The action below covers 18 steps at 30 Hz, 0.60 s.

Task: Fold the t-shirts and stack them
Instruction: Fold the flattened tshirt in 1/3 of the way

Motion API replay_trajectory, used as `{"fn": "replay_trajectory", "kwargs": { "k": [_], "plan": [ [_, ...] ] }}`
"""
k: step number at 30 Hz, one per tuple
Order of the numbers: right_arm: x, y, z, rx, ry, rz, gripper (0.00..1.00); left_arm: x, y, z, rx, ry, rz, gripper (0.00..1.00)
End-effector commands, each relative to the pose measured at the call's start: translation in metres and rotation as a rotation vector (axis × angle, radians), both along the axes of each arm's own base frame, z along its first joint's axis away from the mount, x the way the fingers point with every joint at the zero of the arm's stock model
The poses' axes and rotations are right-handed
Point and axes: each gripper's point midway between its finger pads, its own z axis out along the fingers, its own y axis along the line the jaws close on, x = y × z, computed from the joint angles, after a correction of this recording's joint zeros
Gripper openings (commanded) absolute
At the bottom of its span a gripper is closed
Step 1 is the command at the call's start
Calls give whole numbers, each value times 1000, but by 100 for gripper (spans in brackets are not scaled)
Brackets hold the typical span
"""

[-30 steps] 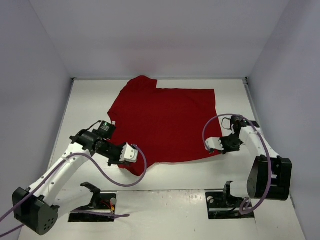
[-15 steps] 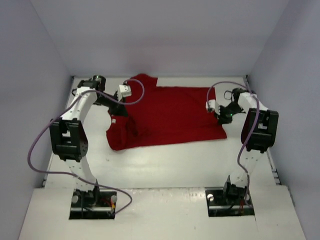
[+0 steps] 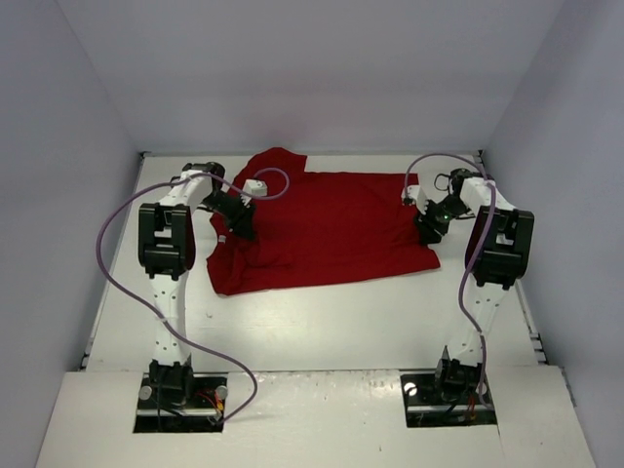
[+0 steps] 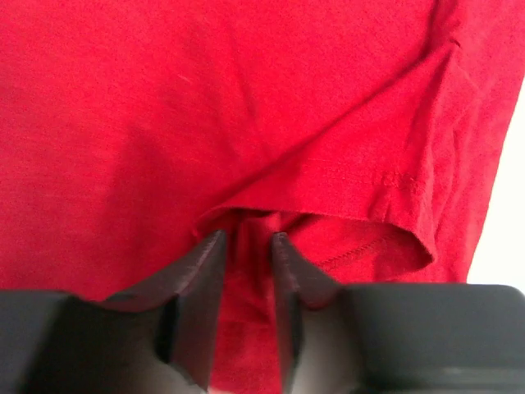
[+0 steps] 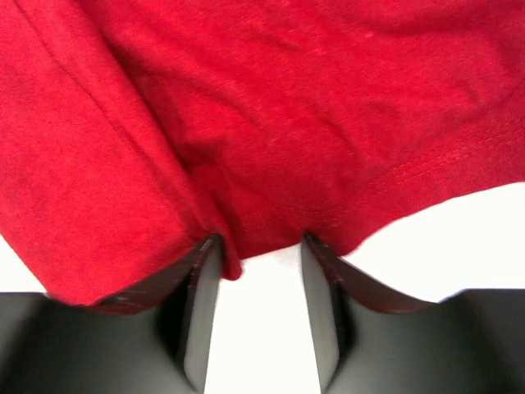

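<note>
The dark red t-shirt (image 3: 331,229) lies on the white table, folded over into a wide band, with one sleeve poking out at the far left. My left gripper (image 3: 241,222) is at its left side. In the left wrist view (image 4: 246,238) its jaws stand narrowly apart with a ridge of the red cloth (image 4: 246,107) pinched between them. My right gripper (image 3: 427,222) is at the shirt's right edge. In the right wrist view (image 5: 261,240) its jaws are apart, with bare table between them and the shirt's hem (image 5: 287,107) lying across the fingertips. A small white tag shows just below my left gripper.
The table (image 3: 322,331) is walled at the left, back and right. Both arms stretch from their bases at the near edge to the far half, with purple cables looping above them. Bare table lies between the shirt and the arm bases.
Both arms carried the shirt's near hem to about its middle, folding it part way. Since half a second ago both grippers shifted slightly inward, and the shirt has settled.
</note>
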Motion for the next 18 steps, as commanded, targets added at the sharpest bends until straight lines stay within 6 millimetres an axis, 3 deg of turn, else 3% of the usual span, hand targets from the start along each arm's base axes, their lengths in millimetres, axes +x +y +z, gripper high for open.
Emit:
{"fn": "replay_trajectory", "kwargs": {
  "k": [1, 3, 4, 7, 9, 12, 15, 18],
  "plan": [
    [-3, -1, 7, -31, 25, -55, 45, 36, 4, 55, 16, -174, 26, 29],
    [0, -6, 28, -51, -25, -64, 45, 46, 7, 72, 32, -230, 37, 40],
    [0, -5, 29, -44, -26, -65, 46, 50, 9, 81, 36, -252, 47, 43],
    [8, 19, 84, 32, -146, -66, 46, 47, 13, 122, 7, -337, 54, 56],
    [10, 58, 108, 75, -189, -10, 46, 32, 15, 142, -5, -363, 57, 62],
    [9, 111, 134, 123, -232, 47, 45, 7, 22, 152, -24, -335, 90, 63],
    [9, 181, 141, 189, -236, 65, 44, -16, 41, 152, -36, -262, 180, 63],
    [8, 236, 127, 235, -197, 51, 41, -52, 47, 126, -11, -133, 227, 63]
  ]
}}
